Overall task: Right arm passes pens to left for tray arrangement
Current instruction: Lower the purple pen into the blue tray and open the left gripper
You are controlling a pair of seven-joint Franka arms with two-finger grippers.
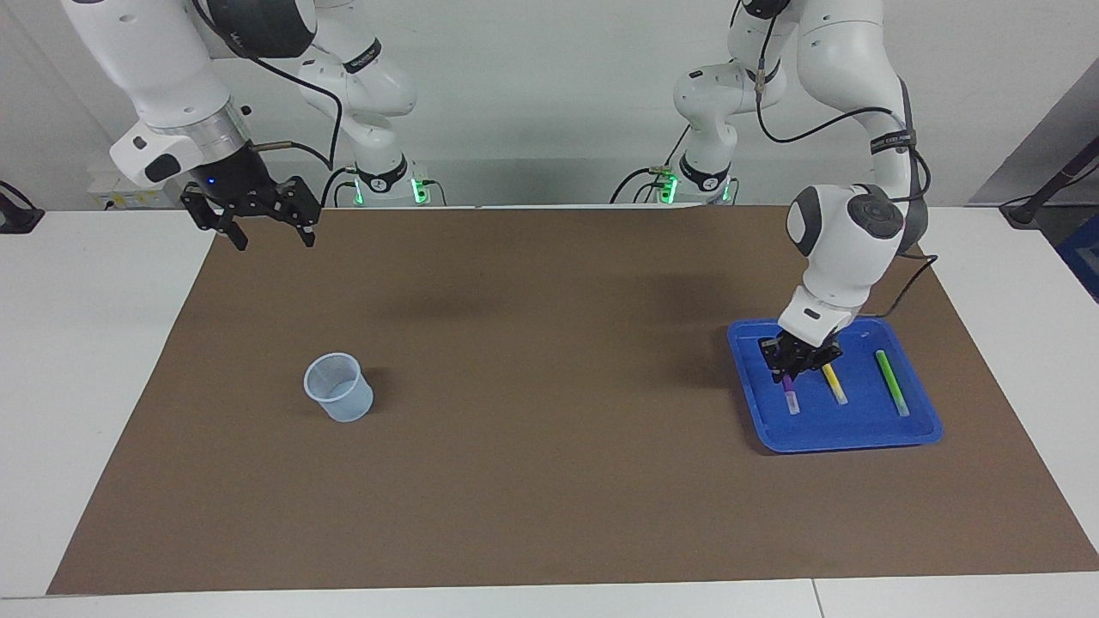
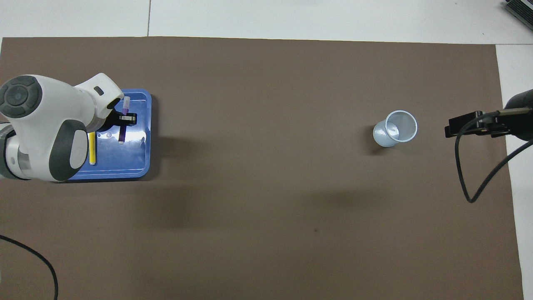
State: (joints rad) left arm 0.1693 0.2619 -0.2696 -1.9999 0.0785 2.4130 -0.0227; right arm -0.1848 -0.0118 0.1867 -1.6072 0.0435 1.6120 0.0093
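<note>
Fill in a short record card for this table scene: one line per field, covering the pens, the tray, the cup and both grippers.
tray: blue tray, at the left arm's end of the brown mat
pens lying in tray: yellow pen, green pen
purple pen: in left gripper, low over tray, beside yellow pen
left gripper: shut on purple pen
right gripper: open, raised, waiting
clear cup: upright, toward the right arm's end

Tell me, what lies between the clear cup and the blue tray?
Nothing: between the cup and the tray only bare brown mat shows, in both views.
</note>
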